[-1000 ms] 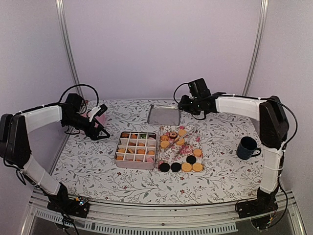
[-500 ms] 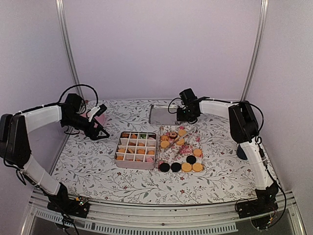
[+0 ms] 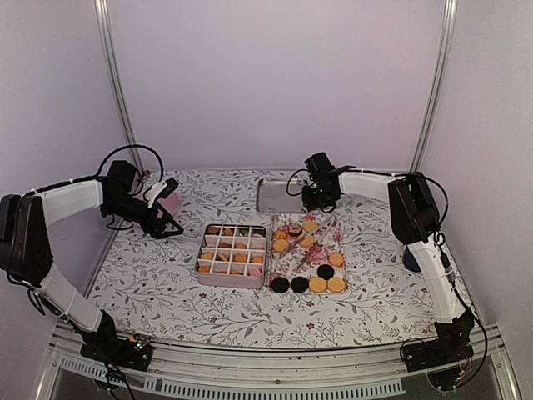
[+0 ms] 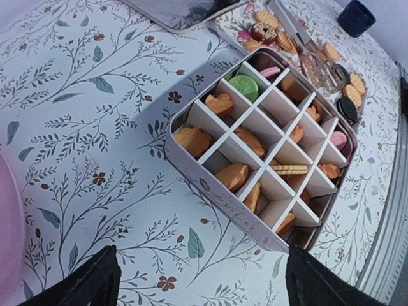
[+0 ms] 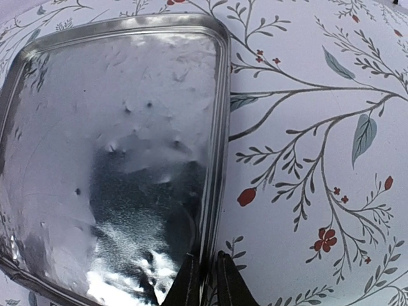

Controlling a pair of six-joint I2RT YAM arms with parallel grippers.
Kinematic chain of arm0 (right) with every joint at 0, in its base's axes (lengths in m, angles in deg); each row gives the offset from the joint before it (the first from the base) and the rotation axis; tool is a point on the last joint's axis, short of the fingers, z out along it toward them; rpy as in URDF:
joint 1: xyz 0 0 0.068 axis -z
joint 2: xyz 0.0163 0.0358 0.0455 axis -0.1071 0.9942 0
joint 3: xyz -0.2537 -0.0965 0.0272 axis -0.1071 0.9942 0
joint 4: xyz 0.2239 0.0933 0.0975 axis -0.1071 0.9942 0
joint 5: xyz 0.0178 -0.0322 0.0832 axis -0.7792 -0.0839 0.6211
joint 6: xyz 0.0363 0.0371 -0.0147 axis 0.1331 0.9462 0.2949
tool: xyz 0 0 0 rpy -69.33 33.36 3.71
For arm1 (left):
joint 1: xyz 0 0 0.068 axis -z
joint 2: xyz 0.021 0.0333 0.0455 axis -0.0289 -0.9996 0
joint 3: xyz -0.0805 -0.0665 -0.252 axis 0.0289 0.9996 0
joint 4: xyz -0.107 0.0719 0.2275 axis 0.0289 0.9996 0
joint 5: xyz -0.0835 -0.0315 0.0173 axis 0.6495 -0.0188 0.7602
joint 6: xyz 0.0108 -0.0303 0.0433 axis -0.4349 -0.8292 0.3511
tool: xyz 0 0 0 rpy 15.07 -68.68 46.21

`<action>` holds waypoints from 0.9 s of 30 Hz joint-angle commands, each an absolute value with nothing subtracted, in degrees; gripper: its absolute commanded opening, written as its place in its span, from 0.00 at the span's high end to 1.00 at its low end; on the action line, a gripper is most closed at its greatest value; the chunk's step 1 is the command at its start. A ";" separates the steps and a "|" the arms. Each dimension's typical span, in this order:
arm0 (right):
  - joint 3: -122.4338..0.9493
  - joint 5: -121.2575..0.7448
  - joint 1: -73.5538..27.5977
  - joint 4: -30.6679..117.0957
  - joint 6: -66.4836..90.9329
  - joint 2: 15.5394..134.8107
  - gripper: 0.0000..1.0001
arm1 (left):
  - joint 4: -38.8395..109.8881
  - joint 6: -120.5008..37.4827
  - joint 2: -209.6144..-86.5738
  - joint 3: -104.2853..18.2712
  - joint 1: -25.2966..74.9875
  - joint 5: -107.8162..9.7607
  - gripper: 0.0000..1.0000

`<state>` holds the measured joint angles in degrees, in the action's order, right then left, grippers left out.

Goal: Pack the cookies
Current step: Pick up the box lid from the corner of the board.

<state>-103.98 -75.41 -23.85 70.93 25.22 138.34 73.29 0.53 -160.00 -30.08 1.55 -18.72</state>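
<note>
Within the last second the right tool (image 5: 205, 284) has come down and settled at the flat silver rectangular metal lid (image 5: 108, 146). Its jaws have drawn in from half-open to a narrow pinch astride the lid's rim. The rim seems to sit between the fingertips, though the wrist view is too tight to show whether the grip is firm. I read this as filling being over and closing the tin being the step in hand.

The small round cookies (image 3: 317, 284), mostly golden with a few black, lie partly on the floral-printed rectangular tray. Others sit in the compartments of the pale rectangular metal tin with white dividers (image 3: 229, 279). Both lie nearer the arm bases than the right tool, and apart from it.

The left tool (image 4: 204, 290) has not moved. It hangs with jaws wide and empty above the floral-patterned worktop (image 3: 166, 275), left of the tin.
</note>
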 commanded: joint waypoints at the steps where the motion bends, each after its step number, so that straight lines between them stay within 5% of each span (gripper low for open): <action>1: -104.73 -81.14 -25.84 73.84 23.40 139.57 0.92 | 73.49 1.54 -158.49 -29.31 0.93 -17.54 0.10; 4: -104.72 -83.53 -26.28 73.42 24.20 138.59 1.00 | 73.42 1.62 -157.91 -28.84 0.89 -17.77 0.10; 16: -92.38 -87.44 -28.66 52.58 33.05 122.37 1.00 | 74.10 -1.62 -156.12 -31.80 0.97 -14.97 0.09; 27: -81.11 -87.58 -35.38 40.84 35.73 112.45 1.00 | 62.44 -21.99 -159.26 -39.75 3.39 -4.38 0.07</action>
<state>-86.19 -86.88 -32.26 47.66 33.55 117.16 69.16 -12.02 -157.70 -35.52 1.99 -10.20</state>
